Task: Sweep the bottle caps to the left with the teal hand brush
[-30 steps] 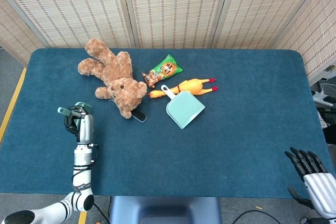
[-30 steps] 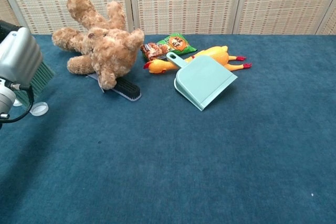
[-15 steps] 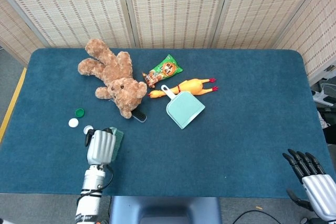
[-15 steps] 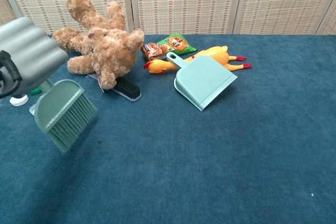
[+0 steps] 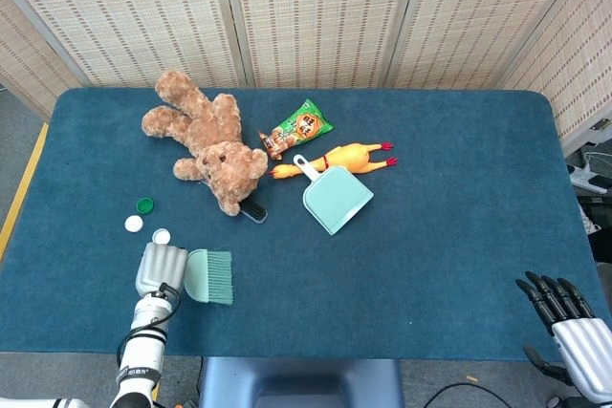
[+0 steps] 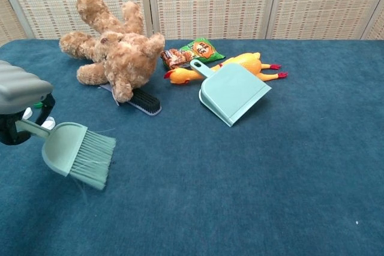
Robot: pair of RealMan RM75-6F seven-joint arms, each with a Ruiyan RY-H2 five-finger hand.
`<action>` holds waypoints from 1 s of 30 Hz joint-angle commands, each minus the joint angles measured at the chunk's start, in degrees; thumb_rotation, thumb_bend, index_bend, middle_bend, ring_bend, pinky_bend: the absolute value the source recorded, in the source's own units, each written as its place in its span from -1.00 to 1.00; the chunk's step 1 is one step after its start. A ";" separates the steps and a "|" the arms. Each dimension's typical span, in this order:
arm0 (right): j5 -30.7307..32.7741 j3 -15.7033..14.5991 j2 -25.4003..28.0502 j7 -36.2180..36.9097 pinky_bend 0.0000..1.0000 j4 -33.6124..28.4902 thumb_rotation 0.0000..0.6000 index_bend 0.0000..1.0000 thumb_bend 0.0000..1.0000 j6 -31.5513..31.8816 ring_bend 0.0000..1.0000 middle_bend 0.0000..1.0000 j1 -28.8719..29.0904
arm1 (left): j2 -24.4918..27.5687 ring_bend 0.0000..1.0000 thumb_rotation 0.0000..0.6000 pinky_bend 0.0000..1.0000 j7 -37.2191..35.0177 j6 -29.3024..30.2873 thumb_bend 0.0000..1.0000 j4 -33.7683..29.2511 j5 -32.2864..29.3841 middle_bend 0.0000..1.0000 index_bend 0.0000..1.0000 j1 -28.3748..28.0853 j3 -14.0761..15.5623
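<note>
My left hand (image 5: 160,268) grips the handle of the teal hand brush (image 5: 209,276) near the table's front left. The brush (image 6: 80,154) points its bristles to the right, just over the cloth. Three bottle caps lie left of and behind the hand: a green cap (image 5: 144,205), a white cap (image 5: 133,224) and a second white cap (image 5: 162,235). In the chest view the left hand (image 6: 18,91) hides most of the caps. My right hand (image 5: 566,317) hangs off the front right corner, fingers apart and holding nothing.
A brown teddy bear (image 5: 206,137) lies at the back left over a black brush (image 5: 253,211). A teal dustpan (image 5: 335,197), a yellow rubber chicken (image 5: 344,157) and a green snack bag (image 5: 300,126) sit in the middle of the blue table (image 5: 440,226).
My left hand has swung the brush from the far left back toward the front and right, uncovering the three caps. The brush head now lies lower and turned rightward. The right hand barely moved.
</note>
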 commanded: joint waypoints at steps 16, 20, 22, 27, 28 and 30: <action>0.19 0.06 -0.47 -1.37 -1.00 -0.35 1.00 -1.00 -0.60 -0.25 -1.00 -1.00 -0.05 | 3.64 0.22 1.00 0.65 -16.47 -10.69 -0.15 9.16 -4.92 0.22 -1.00 -5.21 9.23; 0.30 0.07 -0.56 -1.62 -1.00 -0.36 1.00 -1.00 -0.60 -0.33 -1.00 -1.00 -0.06 | 5.80 0.26 1.00 0.64 -19.06 -11.14 -0.18 6.34 -4.38 -0.20 -1.00 -5.85 10.49; 0.29 0.05 -0.59 -1.74 -1.00 -0.40 1.00 -1.00 -0.60 -0.35 -1.00 -1.00 -0.07 | 7.90 0.24 1.00 0.63 -21.89 -11.29 -0.19 2.94 -1.09 -0.27 -1.00 -5.42 11.48; 0.55 0.34 -0.55 -1.20 -1.00 -0.15 1.00 -1.00 -0.60 0.46 -1.00 -1.00 -0.30 | 18.84 -0.69 1.00 0.04 -39.98 -16.00 -0.25 -5.19 27.22 -0.92 -1.00 2.05 19.82; 0.68 0.46 -0.62 -1.14 -1.00 -0.06 1.00 -1.00 -0.60 0.68 -1.00 -1.00 -0.36 | 20.52 -0.83 1.00 -0.12 -45.65 -16.14 -0.25 -4.10 36.18 -0.97 -1.00 4.41 22.20; 1.04 0.78 -0.92 -1.29 -1.00 0.10 1.00 -1.00 -0.60 1.03 -1.00 -1.00 -0.46 | 22.77 -1.00 1.00 -0.51 -61.75 -11.05 -0.25 3.60 57.18 -1.00 -1.00 10.80 28.26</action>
